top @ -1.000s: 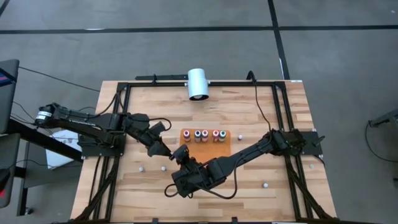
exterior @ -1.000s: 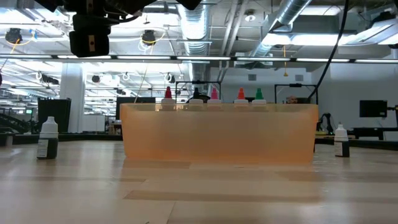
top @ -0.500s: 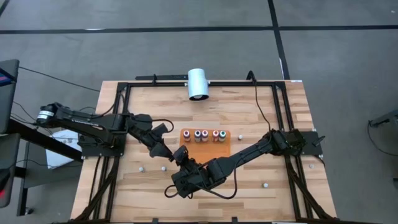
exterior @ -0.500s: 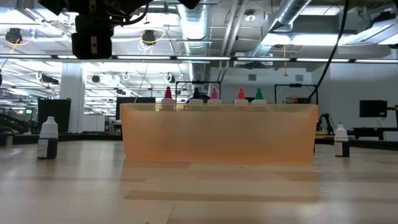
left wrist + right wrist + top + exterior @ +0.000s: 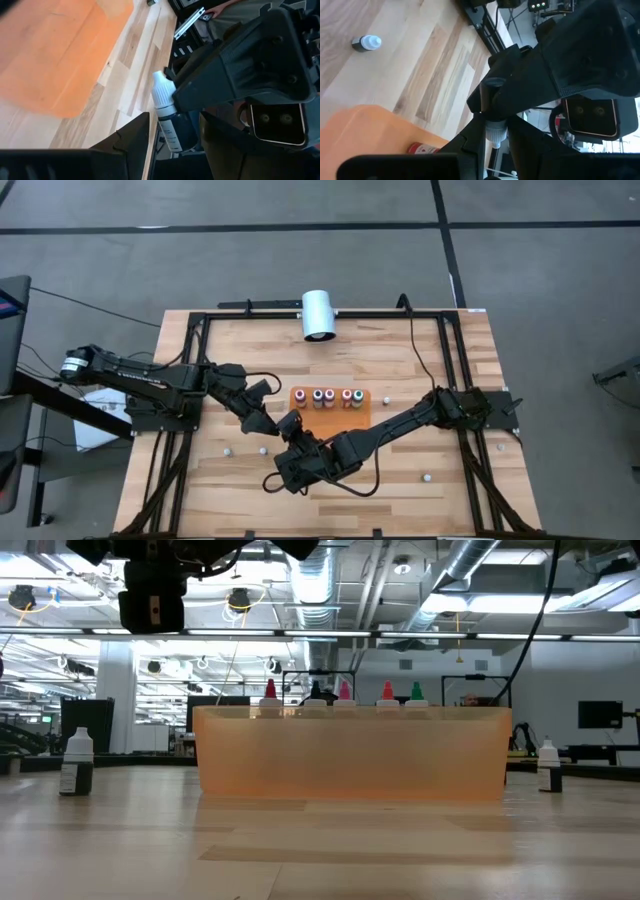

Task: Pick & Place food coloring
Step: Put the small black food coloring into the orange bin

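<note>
The orange tray [image 5: 331, 411] carries upright capped bottles [image 5: 319, 397]. Between both pincers, a white-capped bottle [image 5: 165, 111] hangs aslant; right pincer [image 5: 492, 131] grasps it, left pincer [image 5: 175, 142] straddles it.

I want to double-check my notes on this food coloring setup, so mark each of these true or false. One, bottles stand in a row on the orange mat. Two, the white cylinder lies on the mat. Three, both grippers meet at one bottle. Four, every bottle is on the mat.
1. A row of bottles stands on the orange mat. True.
2. The white cylinder lies on the mat. False: it sits at the table's far edge, apart from the mat.
3. The left gripper and right gripper meet at one white-capped bottle. True: left on its body, right at its cap.
4. Every bottle is on the mat. False: a loose bottle stands on bare wood.
</note>
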You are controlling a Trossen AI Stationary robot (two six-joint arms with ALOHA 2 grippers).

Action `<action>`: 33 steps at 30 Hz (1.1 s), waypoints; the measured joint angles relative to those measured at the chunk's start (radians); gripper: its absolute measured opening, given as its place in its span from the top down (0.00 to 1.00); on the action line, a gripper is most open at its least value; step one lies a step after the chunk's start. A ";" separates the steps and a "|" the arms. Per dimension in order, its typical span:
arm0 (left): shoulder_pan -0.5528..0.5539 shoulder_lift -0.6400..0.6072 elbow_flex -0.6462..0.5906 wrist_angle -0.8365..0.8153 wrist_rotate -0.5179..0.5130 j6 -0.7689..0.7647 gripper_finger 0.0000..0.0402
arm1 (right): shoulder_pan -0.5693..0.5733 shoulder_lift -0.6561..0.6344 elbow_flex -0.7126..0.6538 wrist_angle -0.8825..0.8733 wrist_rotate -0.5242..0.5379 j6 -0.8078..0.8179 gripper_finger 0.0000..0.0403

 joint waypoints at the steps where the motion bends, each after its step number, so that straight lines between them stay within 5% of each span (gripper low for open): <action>1: 0.000 0.000 0.000 -0.001 0.000 0.000 0.59 | 0.000 0.000 0.000 -0.001 -0.001 0.000 0.84; 8: 0.000 0.000 0.000 0.000 -0.004 0.000 0.60 | 0.000 0.000 0.000 -0.002 -0.003 0.000 0.84; 20: 0.000 -0.001 -0.001 -0.003 -0.022 0.024 0.83 | 0.000 0.000 0.001 -0.002 -0.015 0.000 0.84; 33: 0.000 -0.001 -0.001 -0.003 -0.047 0.043 0.82 | 0.000 0.000 0.001 -0.008 -0.002 0.061 0.84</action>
